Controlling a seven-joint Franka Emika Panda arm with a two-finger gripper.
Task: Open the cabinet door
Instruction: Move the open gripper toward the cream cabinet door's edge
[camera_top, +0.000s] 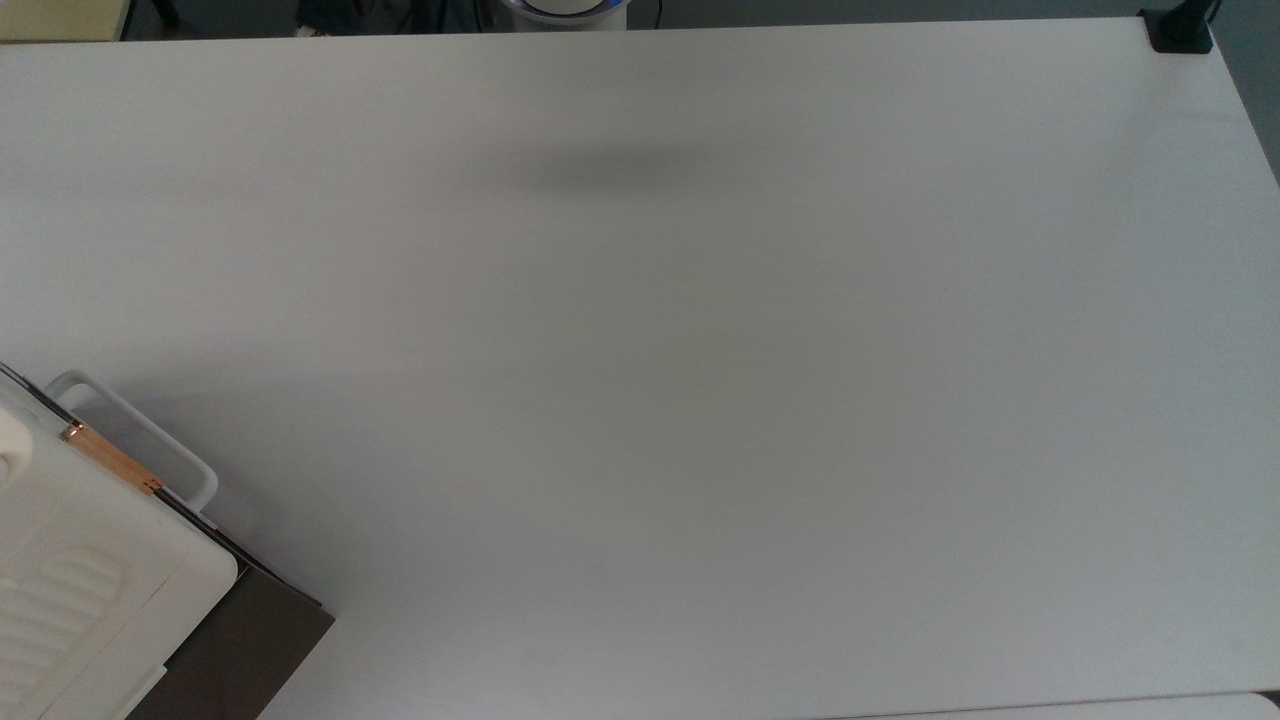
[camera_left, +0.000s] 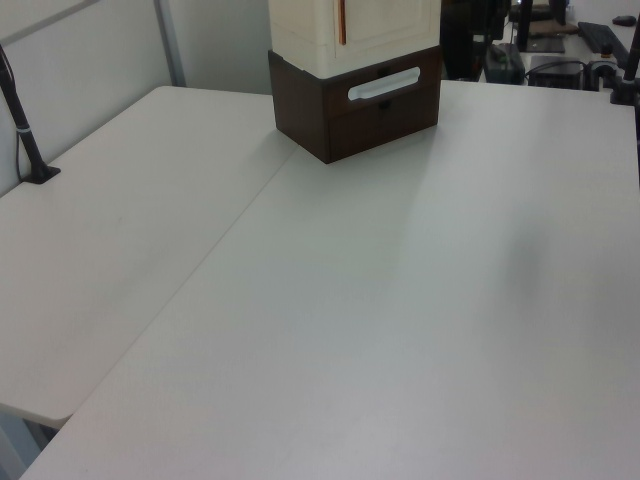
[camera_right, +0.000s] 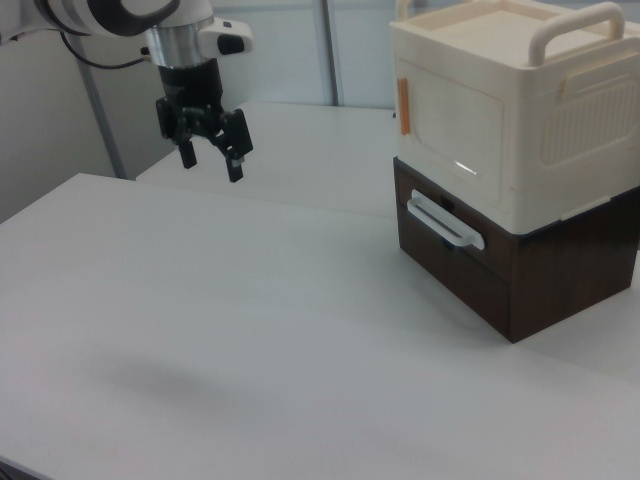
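So basically nothing's done yet: the flat cream cabinet door (camera_right: 455, 125) with its slim copper-coloured bar handle (camera_right: 404, 106) looks flush shut on the white plastic cabinet (camera_right: 520, 110), a rounded-corner box with ribbed grooves on the side, at the right view's far right. It sits on a dark brown wood-look drawer base (camera_right: 520, 260) with a white rounded loop bar (camera_right: 445, 222). The black two-finger end effector (camera_right: 210, 152) hangs spread apart and empty over the smooth matte white table (camera_right: 250, 330), well apart from the handle, so reach, grip and pull are all left.
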